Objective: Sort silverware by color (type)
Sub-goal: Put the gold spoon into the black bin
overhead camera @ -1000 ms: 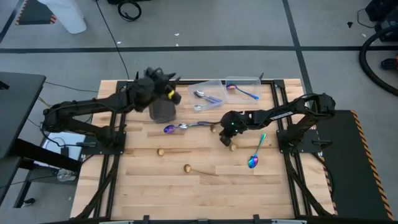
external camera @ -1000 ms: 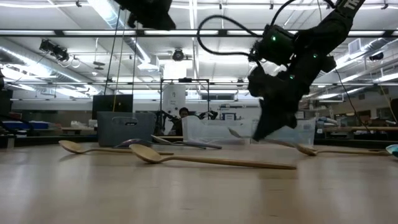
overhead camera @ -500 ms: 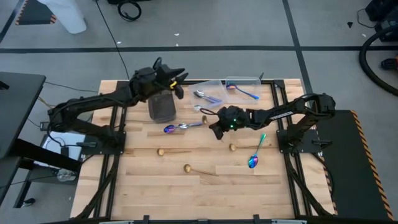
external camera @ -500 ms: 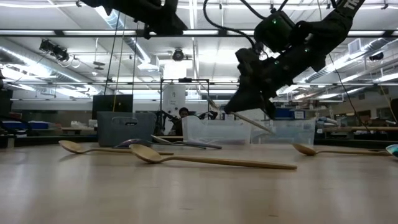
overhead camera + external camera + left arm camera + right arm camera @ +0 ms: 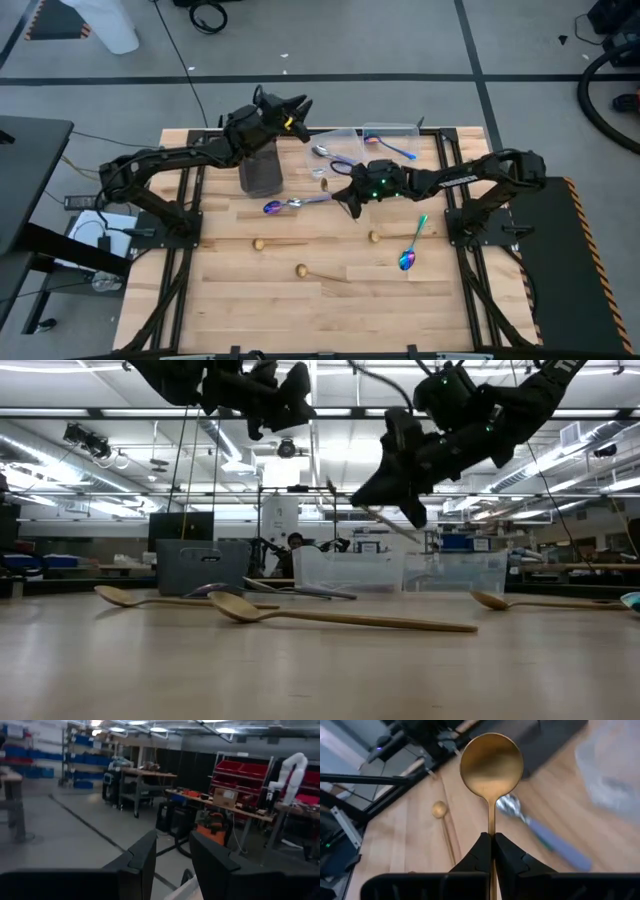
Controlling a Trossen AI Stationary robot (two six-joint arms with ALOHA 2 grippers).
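My right gripper [image 5: 343,197] hangs over the table's middle, shut on a gold spoon [image 5: 491,765] that is lifted clear. My left gripper [image 5: 293,106] hovers open and empty above the far edge, just beyond the dark tray [image 5: 262,176]. On the wood lie three gold spoons [image 5: 258,243] [image 5: 300,270] [image 5: 375,237], a rainbow spoon [image 5: 409,252] and a purple-blue one [image 5: 276,207]. Silver spoons [image 5: 322,153] and a blue-handled one [image 5: 395,148] rest in the clear containers. My right gripper pinches the gold spoon's slim handle [image 5: 491,824] between its two fingers, a short way behind the bowl. The fingers lie across the handle, slanting down toward the table's left. The bowl [image 5: 325,184] sticks out above the fingertips, clear of the table.
Two clear containers [image 5: 340,146] [image 5: 392,136] stand at the far edge, right of the dark tray. The near half of the table has bare wood between the scattered spoons. Black frame rails [image 5: 180,250] run along both sides.
My right gripper has risen from the table with the gold spoon, tipped from pointing steeply down to a shallow slant, and drifted toward the table's left and far edge. My left gripper has swung toward the far edge and the right, past the dark tray, rolling as it went.
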